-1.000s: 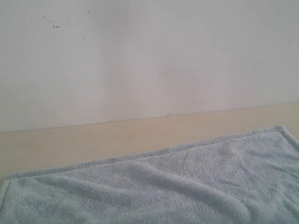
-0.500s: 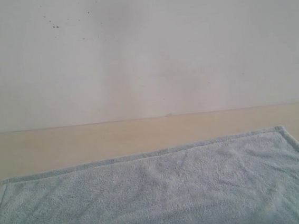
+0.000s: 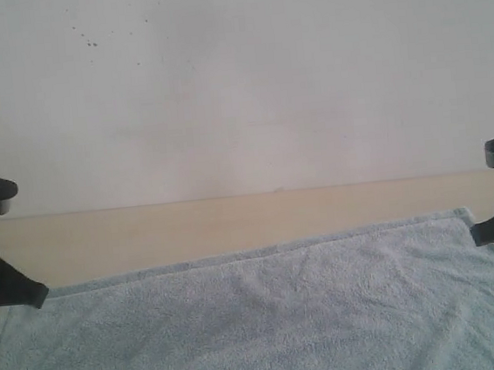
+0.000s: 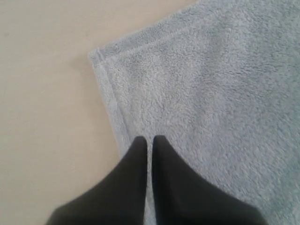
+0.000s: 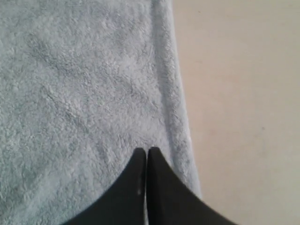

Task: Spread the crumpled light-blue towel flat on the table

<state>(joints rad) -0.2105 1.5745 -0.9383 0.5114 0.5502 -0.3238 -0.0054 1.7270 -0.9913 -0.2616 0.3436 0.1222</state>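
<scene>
Left gripper (image 4: pixel 149 138) is pinched closed, just a hairline slit between the two black fingers, and nothing looks clamped in there. Its tips sit over the side hem of the towel (image 3: pixel 269 323), a little along from the cloth's far-left corner. Can't tell if they actually touch the fabric. Right gripper (image 5: pixel 146 150) is the same deal: fingers pressed together, tips over the fluffy part just inside the opposite hem. The exterior view has one at each far corner of the towel. The towel lies pretty flat on the worktop (image 3: pixel 233 217) with only faint ripples. Its far hem slants a bit and stops well short of the worktop's far edge by the white wall (image 3: pixel 237 81). Its near part runs out of frame.
</scene>
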